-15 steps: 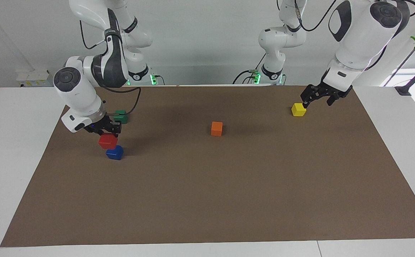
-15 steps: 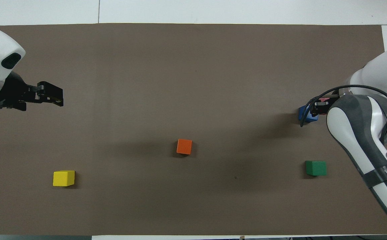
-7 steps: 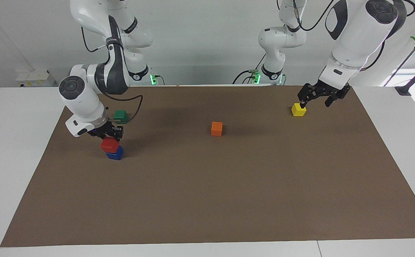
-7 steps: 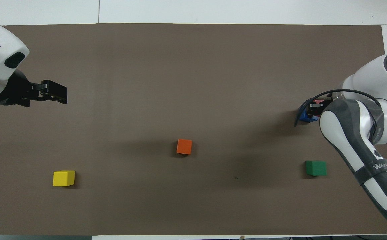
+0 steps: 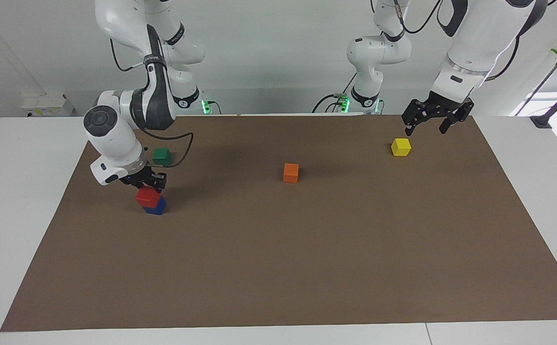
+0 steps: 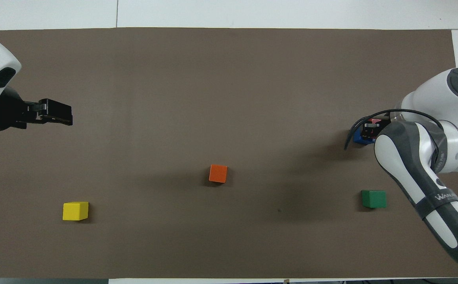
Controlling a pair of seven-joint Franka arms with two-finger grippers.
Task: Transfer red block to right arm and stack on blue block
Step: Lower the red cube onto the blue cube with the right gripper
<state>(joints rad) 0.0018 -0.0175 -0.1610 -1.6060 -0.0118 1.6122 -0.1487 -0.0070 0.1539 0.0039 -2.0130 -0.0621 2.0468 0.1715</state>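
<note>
The red block (image 5: 147,197) is pinched in my right gripper (image 5: 148,188), which is shut on it. It sits down against the top of the blue block (image 5: 156,208) at the right arm's end of the mat. From overhead the right arm hides most of both: only a sliver of the red block (image 6: 375,120) and an edge of the blue block (image 6: 358,137) show beside the right gripper (image 6: 371,130). My left gripper (image 5: 425,130) hangs open and holds nothing, up in the air over the mat by the yellow cube; from overhead the left gripper (image 6: 65,116) shows at the mat's edge.
An orange cube (image 5: 291,172) lies mid-mat. A green cube (image 5: 161,155) sits nearer to the robots than the blue block, close to the right arm's wrist and cable. A yellow cube (image 5: 400,146) rests at the left arm's end. Brown mat (image 5: 278,268) covers the table.
My right gripper has come down with the red block, from just above the blue block onto it. My left gripper has risen away from the yellow cube, still open.
</note>
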